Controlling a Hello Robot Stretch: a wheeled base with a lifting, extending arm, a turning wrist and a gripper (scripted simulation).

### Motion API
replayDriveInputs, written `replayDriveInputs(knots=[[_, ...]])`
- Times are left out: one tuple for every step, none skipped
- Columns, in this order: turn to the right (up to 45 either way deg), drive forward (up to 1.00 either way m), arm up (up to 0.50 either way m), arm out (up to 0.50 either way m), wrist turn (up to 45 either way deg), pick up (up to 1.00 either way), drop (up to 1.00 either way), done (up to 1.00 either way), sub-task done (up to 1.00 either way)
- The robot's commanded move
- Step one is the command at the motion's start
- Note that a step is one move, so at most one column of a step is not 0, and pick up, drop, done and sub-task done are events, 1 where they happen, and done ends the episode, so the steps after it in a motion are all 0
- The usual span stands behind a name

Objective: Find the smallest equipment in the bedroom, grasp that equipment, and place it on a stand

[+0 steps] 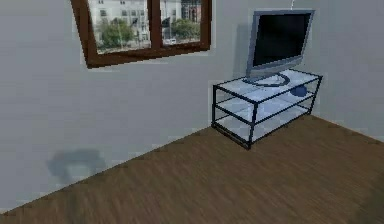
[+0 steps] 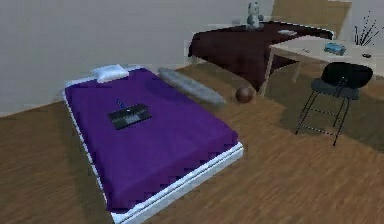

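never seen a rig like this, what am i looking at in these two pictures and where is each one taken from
These are simulator renders from a wheeled robot with one reaching arm and a two-finger gripper. The forward view comes from a camera that looks ahead and a little down. It shows a television on a glass-shelved stand, near a window. The arm side view comes from a camera on the robot's body that looks out to the side where the arm reaches. It shows a purple bed with a white pillow and a dark flat thing lying on it. Beyond the bed a brown ball lies on the floor, near a white desk and a black chair.
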Motion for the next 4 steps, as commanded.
replayDriveInputs(knots=[[0.0,0.3,0.0,0.0,0.0,0.0,0.0,0.0,0.0],[18.0,0.0,0.0,0.0,0.0,0.0,0.0,0.0,0.0],[0.0,1.0,0.0,0.0,0.0,0.0,0.0,0.0,0.0],[6.0,0.0,0.0,0.0,0.0,0.0,0.0,0.0,0.0]])
